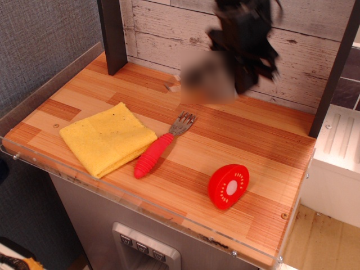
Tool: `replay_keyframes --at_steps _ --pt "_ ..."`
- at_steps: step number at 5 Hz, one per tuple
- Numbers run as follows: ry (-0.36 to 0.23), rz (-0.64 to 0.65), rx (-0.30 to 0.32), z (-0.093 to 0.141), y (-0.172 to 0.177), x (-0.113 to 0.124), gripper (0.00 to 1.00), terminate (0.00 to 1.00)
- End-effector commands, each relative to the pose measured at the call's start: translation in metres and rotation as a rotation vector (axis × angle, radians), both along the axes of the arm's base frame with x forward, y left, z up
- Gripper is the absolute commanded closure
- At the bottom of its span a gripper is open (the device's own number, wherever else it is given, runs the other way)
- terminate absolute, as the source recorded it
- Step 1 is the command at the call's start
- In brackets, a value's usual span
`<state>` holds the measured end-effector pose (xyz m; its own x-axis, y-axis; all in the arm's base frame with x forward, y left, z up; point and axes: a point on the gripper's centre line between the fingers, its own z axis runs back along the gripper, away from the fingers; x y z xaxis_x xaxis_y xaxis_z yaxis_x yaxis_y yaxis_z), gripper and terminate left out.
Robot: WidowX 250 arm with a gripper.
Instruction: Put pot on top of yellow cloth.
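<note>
pot (207, 79) a motion-blurred smear upper centre, off the table (253, 152), gripper (244, 84) blurred at its right edge, top cut off, grip likely but jaw opening unreadable, yellow cloth (107, 138) left of centre, bare, fork (160, 147), red disc (228, 186), no legible writing

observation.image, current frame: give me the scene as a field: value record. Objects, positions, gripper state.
pot: in the air above the rear of the table, motion-blurred, at the gripper
gripper: raised at the back wall, blurred; jaws not readable
yellow cloth: folded, flat on the table's left side, nothing on it
fork: red handle, lying right of the cloth, tines toward the back
red disc: front right, apart from the rest
table: wooden top
task status: pot not yet on cloth
</note>
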<state>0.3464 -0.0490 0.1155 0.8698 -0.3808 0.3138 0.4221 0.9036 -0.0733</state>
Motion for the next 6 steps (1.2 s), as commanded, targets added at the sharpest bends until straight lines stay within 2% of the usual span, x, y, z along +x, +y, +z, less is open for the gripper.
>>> replay_keyframes --at_steps 1,2,3,4,6 --pt "0.015 0.159 0.059 0.025 0.078 -0.051 1.0 0.0" --pt "0.079 0.197 0.111 0.001 0.105 -0.076 1.0 0.0" --pt "0.125 0.225 0.13 -0.017 0.117 -0.089 1.0 0.0" --pt "0.178 0.255 0.098 -0.041 0.128 -0.087 1.0 0.0" --pt "0.231 0.257 0.137 -0.07 0.128 -0.081 1.0 0.0"
